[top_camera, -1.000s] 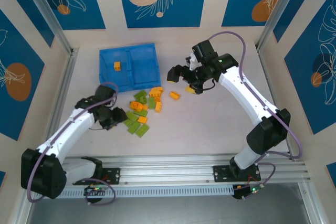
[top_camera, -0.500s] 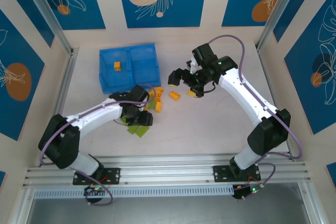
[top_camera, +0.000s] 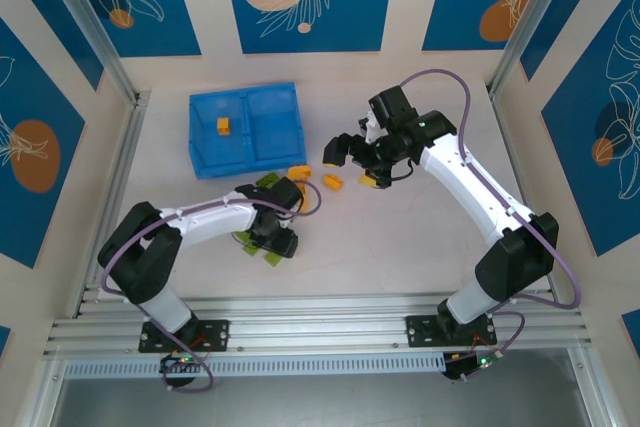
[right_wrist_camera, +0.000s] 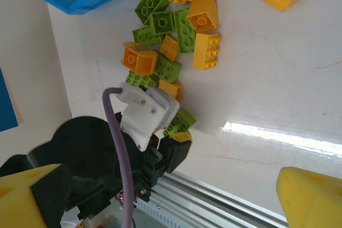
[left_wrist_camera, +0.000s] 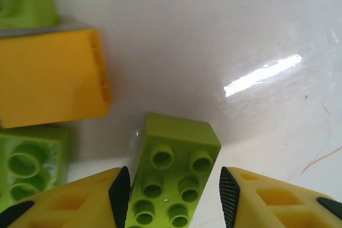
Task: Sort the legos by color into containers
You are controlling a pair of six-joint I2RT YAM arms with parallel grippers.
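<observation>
White-shelled arms point(top_camera: 470, 187) with black joints point(top_camera: 515, 257), purple cables point(top_camera: 435, 72) looping alongside, and yellow fingers point(left_wrist_camera: 278, 201) (black ribbed pads point(left_wrist_camera: 228, 196)).

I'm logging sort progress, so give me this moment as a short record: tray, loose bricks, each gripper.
tray: one orange brick in its left compartment
pile: orange and green bricks mixed on the table, beside the tray
left gripper: straddles a green brick lying on the table; grip unclear
right gripper: open, holding nothing, right of the pile
</observation>
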